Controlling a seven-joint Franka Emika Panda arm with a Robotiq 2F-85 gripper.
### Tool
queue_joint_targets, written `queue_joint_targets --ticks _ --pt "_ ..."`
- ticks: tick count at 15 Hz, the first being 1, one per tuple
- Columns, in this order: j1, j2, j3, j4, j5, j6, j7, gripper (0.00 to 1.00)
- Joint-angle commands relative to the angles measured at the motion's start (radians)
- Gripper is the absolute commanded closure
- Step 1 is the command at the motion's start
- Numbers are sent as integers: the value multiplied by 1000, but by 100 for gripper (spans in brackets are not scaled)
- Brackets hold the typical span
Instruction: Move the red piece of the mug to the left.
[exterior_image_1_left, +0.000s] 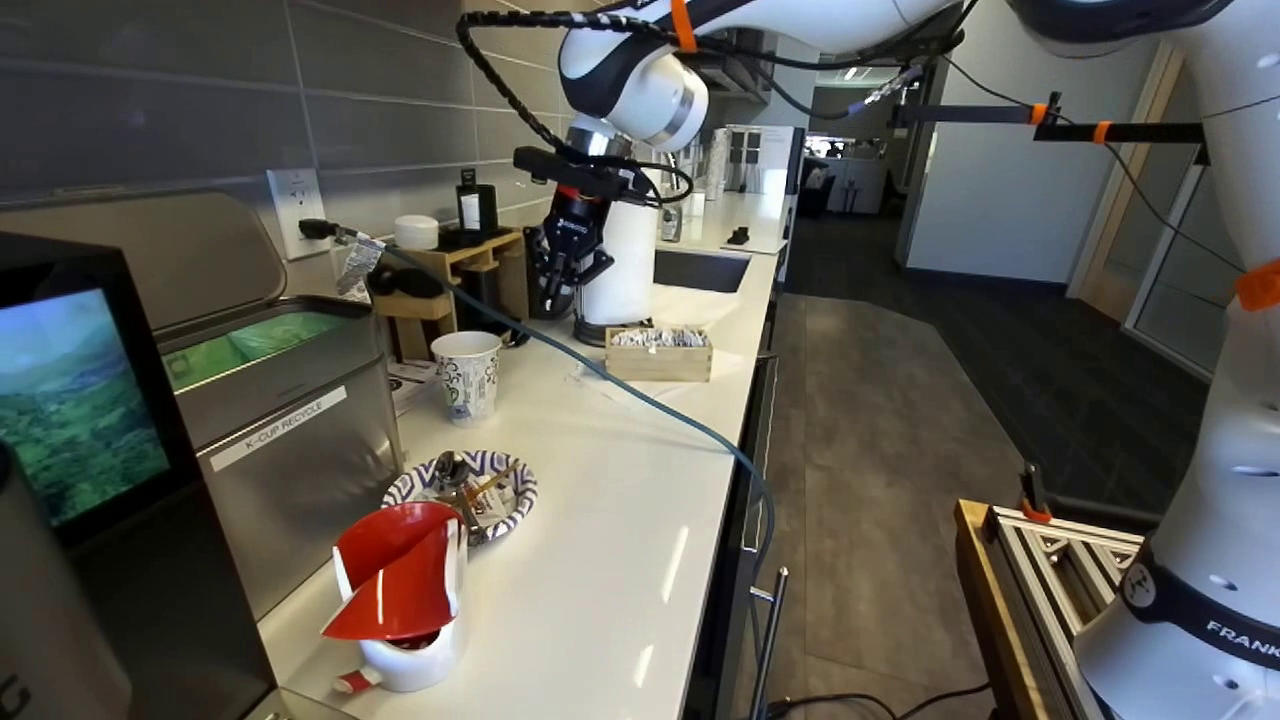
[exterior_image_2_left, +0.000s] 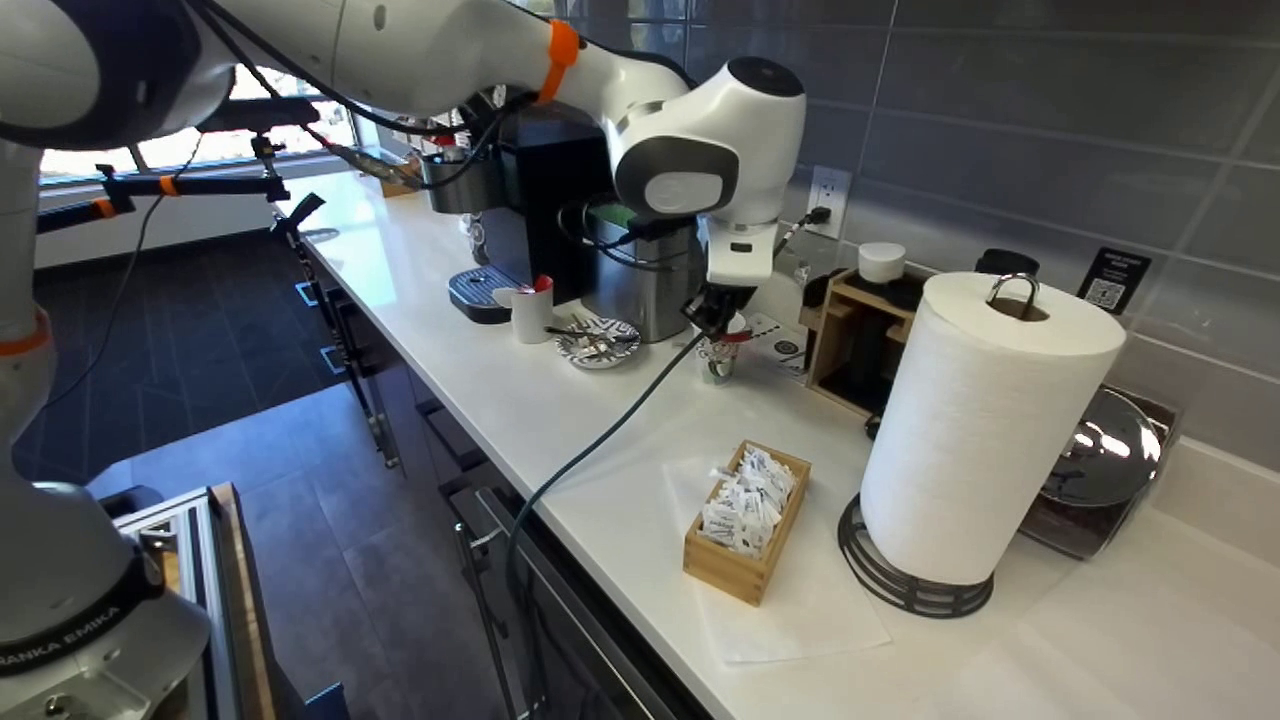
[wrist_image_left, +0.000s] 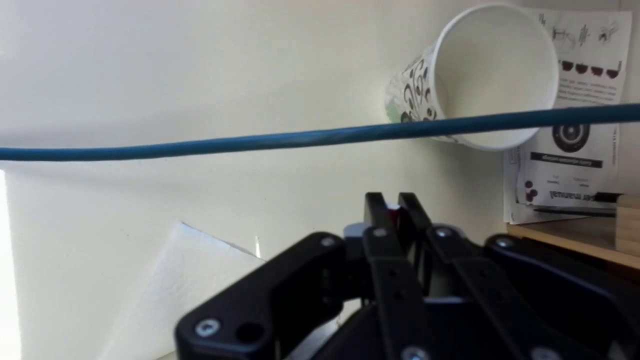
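Red piece (exterior_image_1_left: 400, 580) partly hides the white mug (exterior_image_1_left: 415, 671); underside unseen.

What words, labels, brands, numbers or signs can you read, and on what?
"K-CUP RECYCLE" on the metal bin.
"FRANK", cut off, on the arm's base.
"RANKA EMIKA", cut off, same base in an exterior view.
"ser manual", upside down, on a printed sheet.
One unclear letter on the grey cylinder.
Too small or blurred: the sheet's other print, packets, bottle label, wall sign with QR code, lettering on the pincer.
No readable numbers.
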Motion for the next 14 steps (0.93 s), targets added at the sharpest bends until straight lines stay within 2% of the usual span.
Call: queue_joint_targets --ticks 1,4,6,8,9,10,14 --pt "61 -195 -9 -239 1 146 -43 97" --pt "114 -322 28 -377 17 284 -132 97" --pt "147 -389 62 -446 48 315 -187 97" --pt "166 -407 90 -453 100 271 -273 97" --pt "163 -354 67 -381 44 266 -185 97" --pt "174 -369 74 -393 48 267 -190 90" --pt "169 -362 62 -388 47 267 -188 90"
